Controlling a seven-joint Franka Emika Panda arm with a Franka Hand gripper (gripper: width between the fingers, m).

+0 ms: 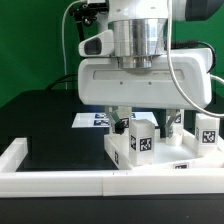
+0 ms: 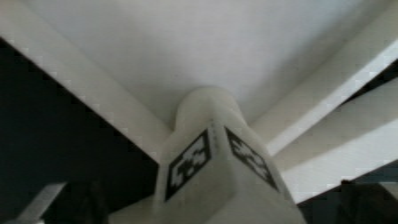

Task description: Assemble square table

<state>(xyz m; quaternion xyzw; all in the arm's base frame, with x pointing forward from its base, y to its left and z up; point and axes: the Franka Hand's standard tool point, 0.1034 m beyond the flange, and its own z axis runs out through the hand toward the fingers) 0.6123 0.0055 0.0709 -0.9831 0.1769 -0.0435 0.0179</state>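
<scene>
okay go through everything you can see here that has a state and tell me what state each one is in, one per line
White plastic square tabletop slab: lying flat against the border rail.
White tagged block leg under the arm: upright on the slab, between the fingers.
White tagged block leg at the exterior view's right: upright in the slab's corner.
Two-finger gripper: lowered over the leg, open.
Marker board: flat on the table.

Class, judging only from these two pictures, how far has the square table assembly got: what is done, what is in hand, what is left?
Done: the tabletop lies against the border rail, and another leg stands in the tabletop's corner on the exterior view's right. In hand: the gripper hangs over a tagged leg standing on it; the wrist view shows that leg close up, not yet gripped. Left: the other legs cannot be made out.
</scene>
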